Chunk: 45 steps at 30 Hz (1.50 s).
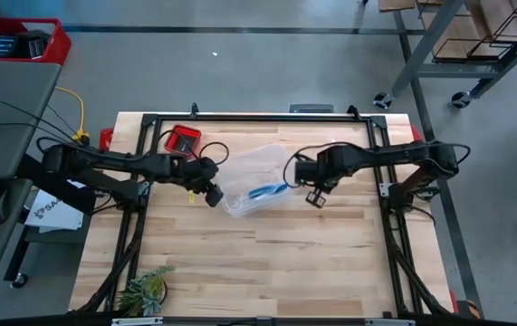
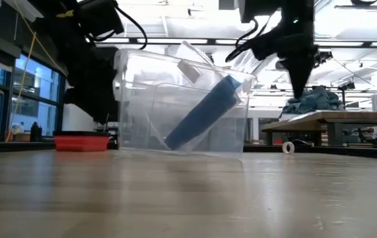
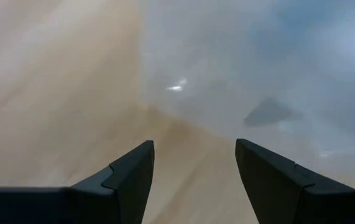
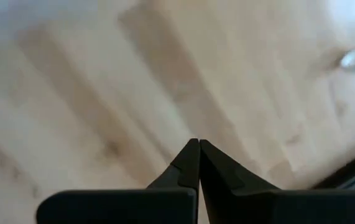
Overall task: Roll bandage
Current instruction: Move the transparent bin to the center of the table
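Note:
The bright blue bandage [image 1: 265, 190] lies inside a clear plastic box [image 1: 253, 167] at the middle of the table. In the low view the bandage [image 2: 201, 116] leans slanted within the box [image 2: 148, 99], its lower end down on the box's bottom. My left gripper [image 1: 213, 195] stands open just left of the box. Bare table shows between its fingers [image 3: 193, 146], and the hazy plastic [image 3: 258, 62] is just beyond them. My right gripper [image 1: 316, 198] hangs to the right of the box, shut and pointing down [image 2: 302, 89], with nothing in it [image 4: 199, 142].
A small red tray [image 1: 184, 140] sits at the far left of the table, behind my left arm. A green plant sprig [image 1: 145, 290] lies at the near left corner. A black frame [image 1: 258, 118] runs along the table's far edge and sides. The near half is bare wood.

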### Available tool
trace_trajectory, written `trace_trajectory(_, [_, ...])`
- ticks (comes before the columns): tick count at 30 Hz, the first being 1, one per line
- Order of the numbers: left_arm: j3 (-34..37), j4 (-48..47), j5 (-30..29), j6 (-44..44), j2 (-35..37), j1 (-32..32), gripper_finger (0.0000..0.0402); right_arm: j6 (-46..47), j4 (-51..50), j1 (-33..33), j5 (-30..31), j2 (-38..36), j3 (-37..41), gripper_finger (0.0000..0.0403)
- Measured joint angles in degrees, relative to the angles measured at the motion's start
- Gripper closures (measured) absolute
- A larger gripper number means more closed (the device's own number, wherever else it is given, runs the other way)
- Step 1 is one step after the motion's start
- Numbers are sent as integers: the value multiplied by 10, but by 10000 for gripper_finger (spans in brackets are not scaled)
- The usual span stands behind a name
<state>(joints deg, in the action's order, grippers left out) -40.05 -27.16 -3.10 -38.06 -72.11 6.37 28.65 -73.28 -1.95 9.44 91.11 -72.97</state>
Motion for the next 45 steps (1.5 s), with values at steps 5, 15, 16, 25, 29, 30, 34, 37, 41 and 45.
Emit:
trace_trajectory(5, [0, -46, -60, -20, 29, 1, 179, 12, 85, -51, 18, 0, 0, 403])
trace_trajectory(15, [0, -112, -109, -59, 78, 4, 180, 11, 265, -200, -9, 0, 0, 403])
trace_trajectory(16, [0, -110, -111, -65, 78, 4, 182, 11, 285, -209, -23, 0, 0, 403])
trace_trajectory(25, [-1, 22, -80, -80, 66, 3, 219, 21, 301, -225, -84, 0, 0, 403])
trace_trajectory(29, [-1, 28, -66, -94, 64, 3, 222, 24, 308, -223, -78, 0, 0, 403])
trace_trajectory(30, [-1, 27, -54, -98, 65, 2, 222, 24, 311, -223, -64, 0, 0, 403])
trace_trajectory(34, [-1, 18, -12, -112, 65, -16, 222, 24, 336, -229, -17, 0, 0, 403])
trace_trajectory(37, [-1, 18, -6, -130, 66, -35, 222, 40, 367, -234, 3, 0, 0, 403])
trace_trajectory(41, [0, 17, -55, -147, 93, -52, 222, 54, 426, -236, 13, 12, 0, 403])
trace_trajectory(45, [0, 18, -133, -152, 155, -51, 222, 56, 522, -232, -44, 34, 0, 403])
